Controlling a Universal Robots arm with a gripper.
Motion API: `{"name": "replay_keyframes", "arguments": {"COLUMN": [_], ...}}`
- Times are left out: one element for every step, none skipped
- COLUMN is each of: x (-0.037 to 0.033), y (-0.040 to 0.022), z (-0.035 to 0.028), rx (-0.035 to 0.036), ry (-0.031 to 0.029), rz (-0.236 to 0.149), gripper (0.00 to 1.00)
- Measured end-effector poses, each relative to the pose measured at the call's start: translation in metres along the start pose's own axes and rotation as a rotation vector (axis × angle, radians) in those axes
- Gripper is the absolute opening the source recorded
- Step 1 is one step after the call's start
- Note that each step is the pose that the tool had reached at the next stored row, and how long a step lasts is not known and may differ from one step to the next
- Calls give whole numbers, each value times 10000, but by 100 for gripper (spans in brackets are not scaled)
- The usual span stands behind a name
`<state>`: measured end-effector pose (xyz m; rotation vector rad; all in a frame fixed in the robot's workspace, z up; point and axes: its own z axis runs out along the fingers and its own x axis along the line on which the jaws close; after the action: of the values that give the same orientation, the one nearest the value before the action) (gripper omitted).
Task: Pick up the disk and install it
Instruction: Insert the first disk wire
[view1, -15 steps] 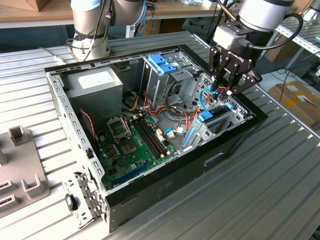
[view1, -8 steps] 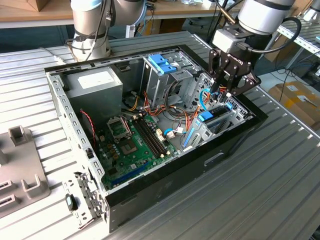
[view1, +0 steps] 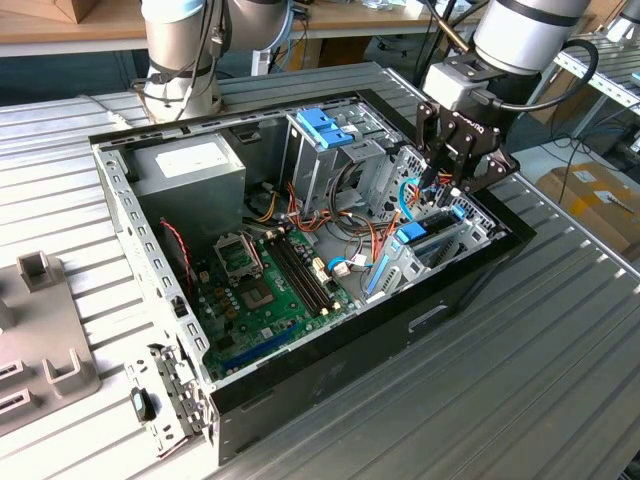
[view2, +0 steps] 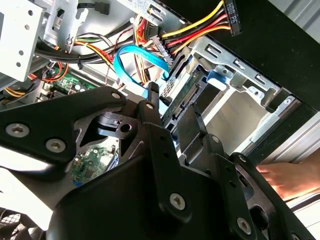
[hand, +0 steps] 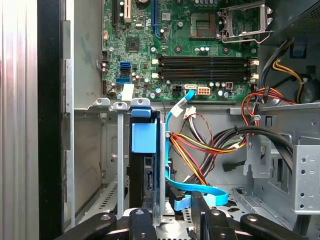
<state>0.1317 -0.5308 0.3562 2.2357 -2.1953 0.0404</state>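
Ribbed metal tabletop (view1: 560, 380) carried an open computer case (view1: 330, 375). Toward the exterior view's left sat the grey power supply (view1: 190, 165), then the green motherboard (view1: 265, 290) and a metal drive cage (view1: 325, 140) with a blue top. Further right, the disk (view1: 425, 238) stood on edge in the front bay, its blue rail uppermost. Just above it hung the gripper (view1: 443, 188). In the first wrist view its fingers (hand: 200, 215) stood apart, gripping nothing.

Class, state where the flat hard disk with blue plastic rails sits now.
The disk stands on edge in the black computer case, at the exterior view's right, just below the gripper.
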Motion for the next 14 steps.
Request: {"name": "replay_keyframes", "arguments": {"x": [0, 0, 0, 0, 0, 0, 0, 0, 0, 0, 0, 0, 0, 0], "y": [0, 0, 0, 0, 0, 0, 0, 0, 0, 0, 0, 0, 0, 0], "z": [0, 0, 0, 1, 1, 1, 1, 1, 2, 2, 2, 2, 2, 3], "rx": [0, 0, 0, 0, 0, 0, 0, 0, 0, 0, 0, 0, 0, 0], "ry": [0, 0, 0, 0, 0, 0, 0, 1, 0, 0, 0, 0, 0, 0], "rz": [1, 0, 1, 0, 0, 1, 0, 0, 0, 1, 1, 1, 1, 0], "gripper": [41, 35, 28, 22, 22, 16, 16, 16, 16, 16, 16, 16, 16, 16]}}
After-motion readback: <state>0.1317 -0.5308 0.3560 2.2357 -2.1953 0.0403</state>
